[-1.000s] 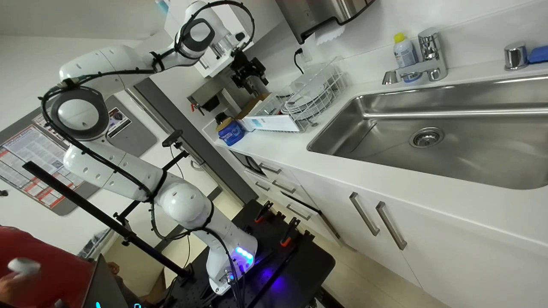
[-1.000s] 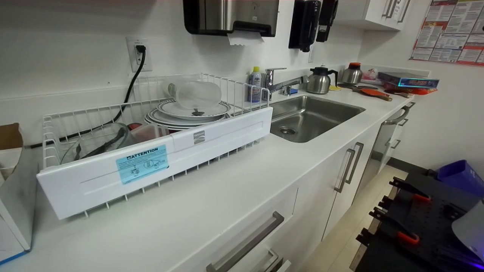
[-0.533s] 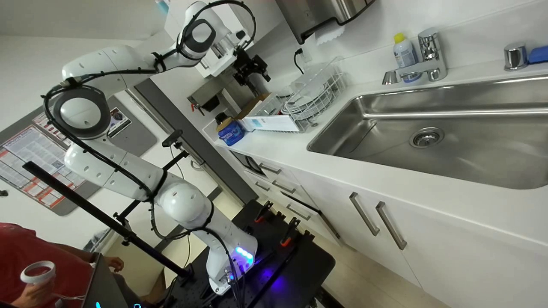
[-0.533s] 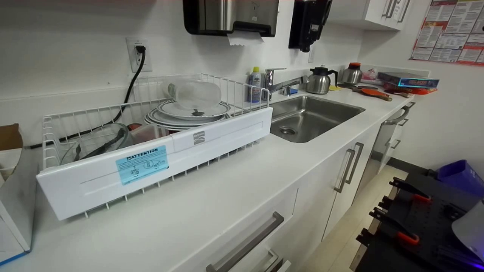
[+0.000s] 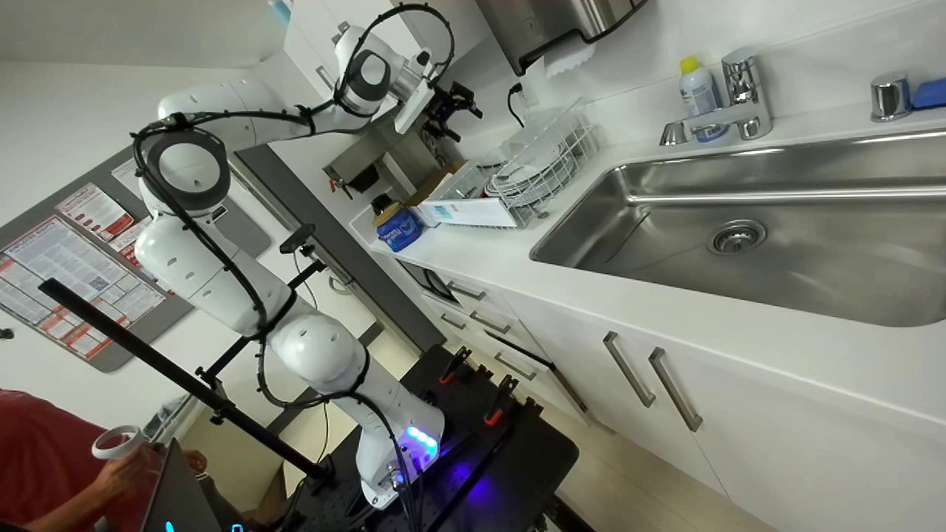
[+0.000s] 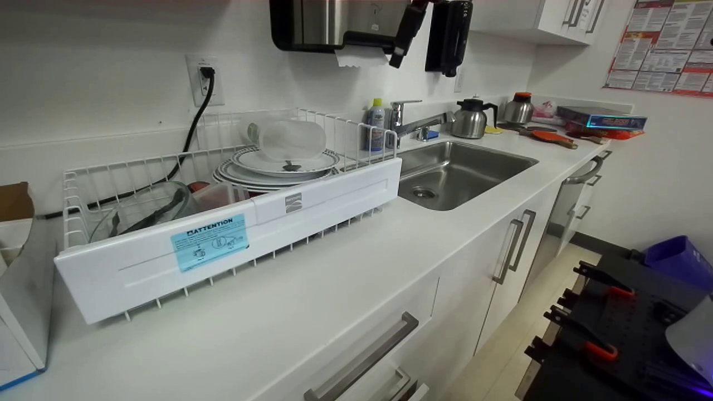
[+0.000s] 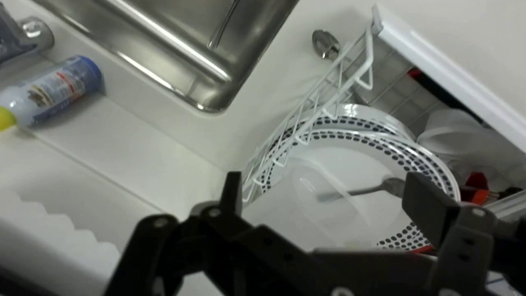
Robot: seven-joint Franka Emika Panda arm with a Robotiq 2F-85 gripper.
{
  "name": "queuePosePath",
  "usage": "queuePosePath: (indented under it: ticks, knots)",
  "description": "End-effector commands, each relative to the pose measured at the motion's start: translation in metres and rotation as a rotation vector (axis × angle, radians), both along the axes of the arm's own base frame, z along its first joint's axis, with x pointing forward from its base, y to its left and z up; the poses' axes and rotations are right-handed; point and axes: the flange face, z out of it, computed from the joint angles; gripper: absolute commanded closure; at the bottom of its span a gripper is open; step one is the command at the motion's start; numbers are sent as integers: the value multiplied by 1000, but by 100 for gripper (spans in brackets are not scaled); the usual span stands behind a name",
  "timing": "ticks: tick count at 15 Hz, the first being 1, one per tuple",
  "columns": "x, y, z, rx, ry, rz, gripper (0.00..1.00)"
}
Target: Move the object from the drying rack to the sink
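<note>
The white wire drying rack point(image 6: 328, 201) stands on the counter beside the steel sink point(image 6: 473, 167). In it a translucent plastic container point(image 6: 295, 139) lies on its side on a stack of dot-rimmed plates point(image 6: 245, 174). A spoon point(image 7: 392, 186) lies on the top plate, its handle seen through the container point(image 7: 283, 205). The task does not name which object is meant. My gripper point(image 5: 465, 124) is in the air above the rack. In the wrist view its fingers point(image 7: 328, 197) are wide apart and hold nothing; the container and spoon appear between them, farther below.
A paper towel dispenser point(image 6: 345, 25) hangs on the wall near my gripper. A spray can point(image 7: 61, 90) and faucet point(image 5: 739, 111) stand behind the sink. A loose spoon point(image 7: 326, 44) lies between sink and rack. A glass dish point(image 6: 150, 209) sits in the rack.
The arm has moved toward the rack and wall, and the gripper has turned. In an exterior view its finger has shifted left, from the soap dispenser to the towel dispenser. The rack's contents have not moved.
</note>
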Motion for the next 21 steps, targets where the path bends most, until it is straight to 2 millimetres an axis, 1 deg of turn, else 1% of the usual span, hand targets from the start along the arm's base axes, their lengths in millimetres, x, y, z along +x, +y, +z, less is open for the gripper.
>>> queuePosePath:
  ticks: [1,3,6,9,12,13,15,19,21]
  knots:
    - [42,20,-13,-10,-102,48,0]
    - [59,29,-27,-10,-141,69,0]
    - [75,45,-49,-23,-167,115,0]
    - [78,71,-70,-46,-172,180,0]
    - [71,98,-87,-70,-143,242,0]
    - [71,86,-86,-58,-131,218,0]
    - [68,99,-92,-60,-123,240,0]
    - [69,99,-91,-60,-126,240,0]
    - [74,104,-100,-89,-142,254,0]
